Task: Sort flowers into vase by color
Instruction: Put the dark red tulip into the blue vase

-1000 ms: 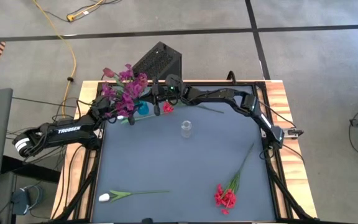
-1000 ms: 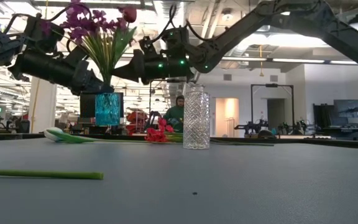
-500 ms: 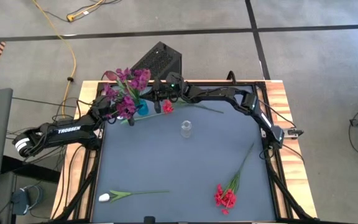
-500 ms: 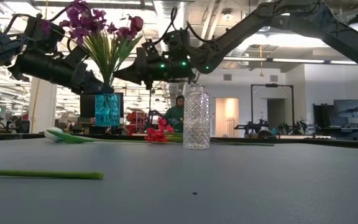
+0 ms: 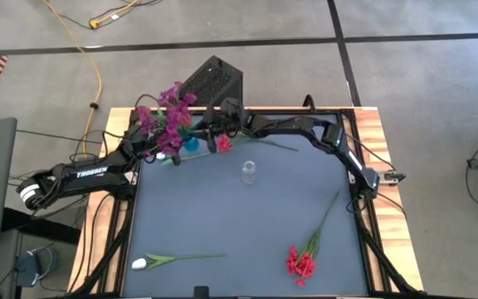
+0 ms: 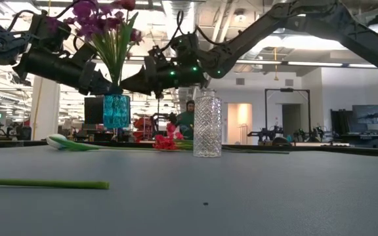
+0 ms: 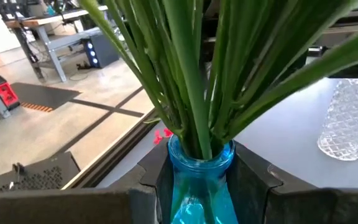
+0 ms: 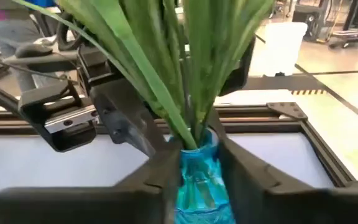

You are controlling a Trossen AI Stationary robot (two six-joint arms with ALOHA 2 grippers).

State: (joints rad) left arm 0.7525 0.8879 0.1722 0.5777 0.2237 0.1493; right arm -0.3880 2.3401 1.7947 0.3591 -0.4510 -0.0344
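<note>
A blue glass vase (image 6: 115, 110) holds a bunch of purple-magenta flowers (image 5: 168, 116) with long green leaves, near the table's far left corner. Its base is a little above the table top in the low view. My left gripper (image 7: 204, 183) is shut on it from the left, and my right gripper (image 8: 199, 177) is opening around it from the right. A clear cut-glass vase (image 5: 248, 172) stands empty mid-table. A single red flower (image 5: 222, 143) lies at the far edge, a red cluster (image 5: 301, 262) near right, and a white flower (image 5: 139, 263) near left. My left gripper pinches the blue vase's neck (image 7: 197, 165) between its two fingers (image 7: 161, 186), reaching level from the table's left. The vase stays upright and is lifted just clear of the table. My right gripper has its fingers (image 8: 166, 177) on either side of the vase's neck (image 8: 197, 171), level from the right, opposite the left gripper.
Another white bloom with green leaves (image 6: 71, 142) lies on the table beside the blue vase. A black box (image 5: 214, 79) sits beyond the far edge. The raised table frame (image 5: 305, 112) runs close behind both grippers. Bare grey mat spreads across the table's middle.
The blue vase has risen slightly, and its blooms have swung toward the far edge. My right gripper has come down and closer to the vase's neck.
</note>
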